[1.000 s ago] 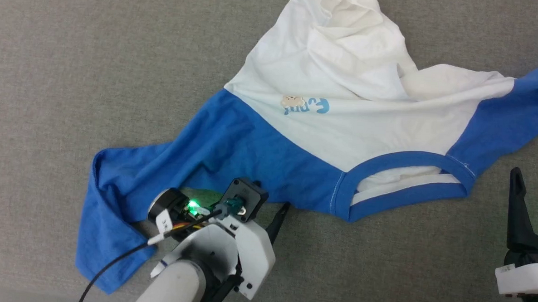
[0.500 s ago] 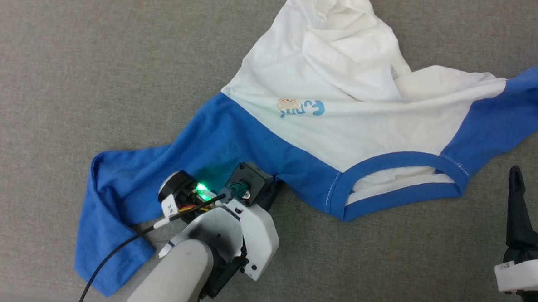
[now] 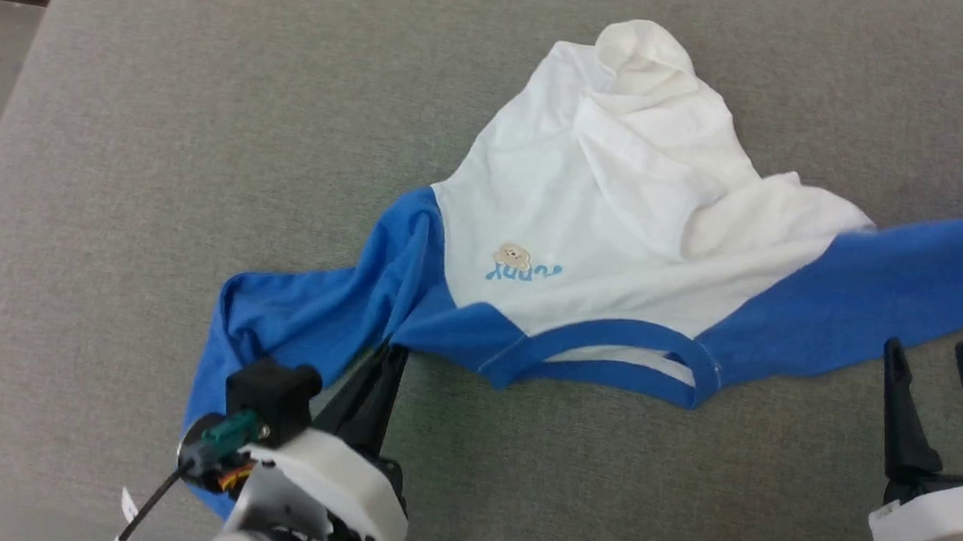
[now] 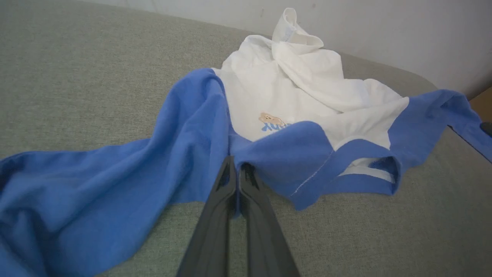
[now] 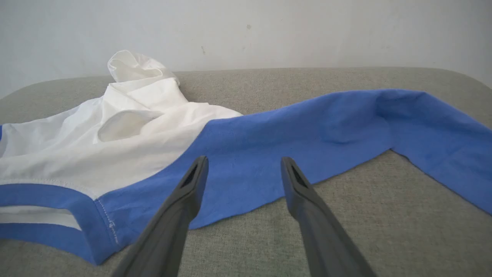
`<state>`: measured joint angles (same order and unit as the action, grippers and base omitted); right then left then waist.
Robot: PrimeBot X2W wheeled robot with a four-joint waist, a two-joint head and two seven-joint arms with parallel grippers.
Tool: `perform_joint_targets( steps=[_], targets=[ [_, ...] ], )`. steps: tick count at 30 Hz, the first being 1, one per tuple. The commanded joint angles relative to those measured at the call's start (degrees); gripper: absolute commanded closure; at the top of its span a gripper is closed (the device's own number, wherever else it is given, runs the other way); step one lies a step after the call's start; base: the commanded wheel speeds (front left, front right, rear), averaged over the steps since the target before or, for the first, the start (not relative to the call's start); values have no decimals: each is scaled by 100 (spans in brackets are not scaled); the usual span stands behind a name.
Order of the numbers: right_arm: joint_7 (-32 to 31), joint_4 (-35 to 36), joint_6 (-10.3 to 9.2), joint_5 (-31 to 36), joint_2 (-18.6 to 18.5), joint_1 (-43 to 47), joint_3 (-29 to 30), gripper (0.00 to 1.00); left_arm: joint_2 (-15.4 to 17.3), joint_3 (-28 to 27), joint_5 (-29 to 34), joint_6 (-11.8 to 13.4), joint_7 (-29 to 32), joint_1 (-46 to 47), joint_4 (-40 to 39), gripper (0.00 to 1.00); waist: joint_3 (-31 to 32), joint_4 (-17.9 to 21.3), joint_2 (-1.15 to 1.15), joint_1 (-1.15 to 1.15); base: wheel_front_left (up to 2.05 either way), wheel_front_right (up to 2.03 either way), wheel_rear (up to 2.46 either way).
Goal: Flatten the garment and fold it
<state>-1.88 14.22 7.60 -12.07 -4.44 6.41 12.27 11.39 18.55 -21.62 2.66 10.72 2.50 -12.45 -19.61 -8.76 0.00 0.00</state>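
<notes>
The soft white shirt with blue sleeves lies crumpled on the grey table. The left jaws are pinched tight on its blue shoulder edge. The right jaws are wide apart, holding nothing.

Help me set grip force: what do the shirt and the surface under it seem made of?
The shirt is probably a thin, matte, cotton-like knit; it drapes in soft folds. The surface looks like grey woven fabric, matte, with a fine visible texture.
</notes>
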Motion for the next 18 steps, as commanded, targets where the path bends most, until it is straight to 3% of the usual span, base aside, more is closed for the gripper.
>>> perform_joint_targets(
  steps=[1,5,13,18],
  targets=[
    [-165,51,-11,22,-68,117,-73,0,17,-11,-105,6,-87,-215,-108,100,87,-151,0,0,0,0,0],
    [-711,113,-11,30,-423,214,-278,0,-63,105,-202,-56,-155,-331,-148,100,85,-226,0,0,0,0,0],
    [-2397,217,-11,8,-1435,-68,-614,0,-219,319,-169,-151,-266,-64,11,100,-142,-308,0,0,0,0,0],
    [-2873,239,-11,-45,-1794,-284,-748,0,-305,408,-139,-186,-331,112,103,100,-324,-403,0,0,0,0,0]
  ],
)
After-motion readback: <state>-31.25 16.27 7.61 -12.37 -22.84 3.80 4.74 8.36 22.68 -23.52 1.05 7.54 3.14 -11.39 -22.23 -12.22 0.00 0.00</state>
